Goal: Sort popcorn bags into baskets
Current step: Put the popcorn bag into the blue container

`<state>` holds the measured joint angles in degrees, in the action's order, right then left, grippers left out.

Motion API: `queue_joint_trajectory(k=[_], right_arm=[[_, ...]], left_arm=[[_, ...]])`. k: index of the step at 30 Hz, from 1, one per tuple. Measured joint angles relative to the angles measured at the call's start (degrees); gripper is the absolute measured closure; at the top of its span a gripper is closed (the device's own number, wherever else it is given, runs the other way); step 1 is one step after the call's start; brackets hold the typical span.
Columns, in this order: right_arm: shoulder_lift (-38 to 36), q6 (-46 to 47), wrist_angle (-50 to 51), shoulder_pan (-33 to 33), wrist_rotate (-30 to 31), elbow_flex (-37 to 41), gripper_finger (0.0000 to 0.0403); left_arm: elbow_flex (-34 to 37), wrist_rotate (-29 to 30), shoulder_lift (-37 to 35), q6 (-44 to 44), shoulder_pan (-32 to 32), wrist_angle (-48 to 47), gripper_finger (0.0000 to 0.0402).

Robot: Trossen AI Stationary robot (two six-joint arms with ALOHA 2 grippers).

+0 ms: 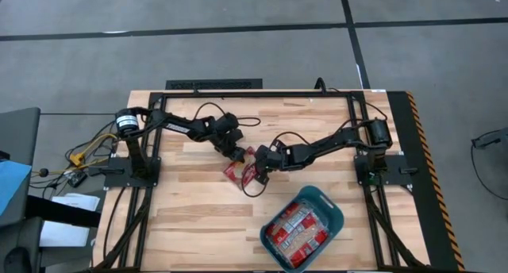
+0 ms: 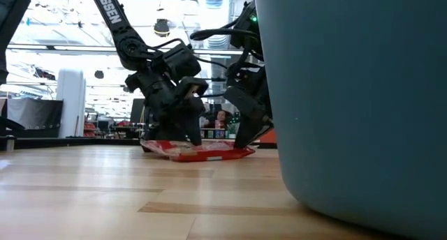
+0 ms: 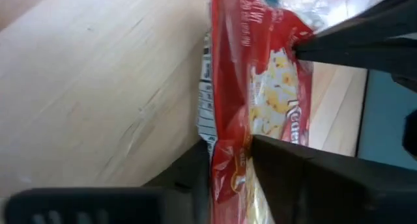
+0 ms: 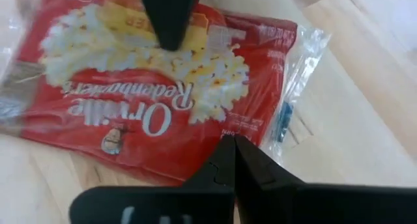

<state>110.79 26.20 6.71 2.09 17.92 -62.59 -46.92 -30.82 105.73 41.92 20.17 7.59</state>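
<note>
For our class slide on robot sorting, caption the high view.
Both grippers, left gripper and right gripper, meet at one red popcorn packet beside the part-filled teal plastic tub.

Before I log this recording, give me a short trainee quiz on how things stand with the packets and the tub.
1. True or false: the teal-blue rectangular plastic tub is empty.
2. How many red glossy popcorn packets lie on the pale wooden table outside the tub? A) one B) three C) five
3. Which arms have their jaws down at that loose packet?

Key
1. False: several red packets lie inside the tub.
2. A
3. Both: the left arm and the right arm meet over it at mid-table.
</note>
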Motion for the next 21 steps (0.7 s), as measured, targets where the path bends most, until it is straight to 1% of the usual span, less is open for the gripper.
queue_joint_trajectory(k=[4, 5, 8, 10, 12, 15, 19, 21], right_arm=[[-4.16, -0.77, 0.79, 1.03, 0.17, 0.01, 0.0383], [-5.73, -0.77, 1.51, 1.47, 0.16, -0.02, 0.038], [-11.58, 0.36, 5.45, 3.64, 0.13, 0.0, 0.0373], [-16.64, 1.81, 9.84, 5.67, 0.18, 0.0, 0.0374], [-21.74, 3.73, 13.97, 8.29, 1.28, -0.04, 0.0378], [-28.74, 7.26, 20.57, 13.39, 6.41, -0.02, 0.0387], [-36.13, 12.79, 27.52, 20.6, 16.68, -0.02, 0.039], [-38.64, 15.83, 30.5, 23.71, 21.15, -0.02, 0.0384]], left_arm=[[0.0, 0.61, -0.26, 1.48, -0.07, 0.31, 0.0381], [-0.03, 0.61, -0.55, 1.86, -0.1, 0.44, 0.0389], [-0.45, 0.83, -1.55, 4.27, -0.39, -0.14, 0.0394], [-0.78, 0.06, -3.37, 6.67, -1.18, -1.04, 0.0399], [-1.46, 0.58, -6.42, 8.46, -2.4, -0.89, 0.0399], [-2.24, 3.38, -11.5, 11.22, -5.42, -0.16, 0.0401], [-4.05, 6.9, -16.96, 14.71, -11.98, -0.28, 0.0401], [-5.8, 9.38, -18.27, 16.44, -15.5, 0.06, 0.0401]])
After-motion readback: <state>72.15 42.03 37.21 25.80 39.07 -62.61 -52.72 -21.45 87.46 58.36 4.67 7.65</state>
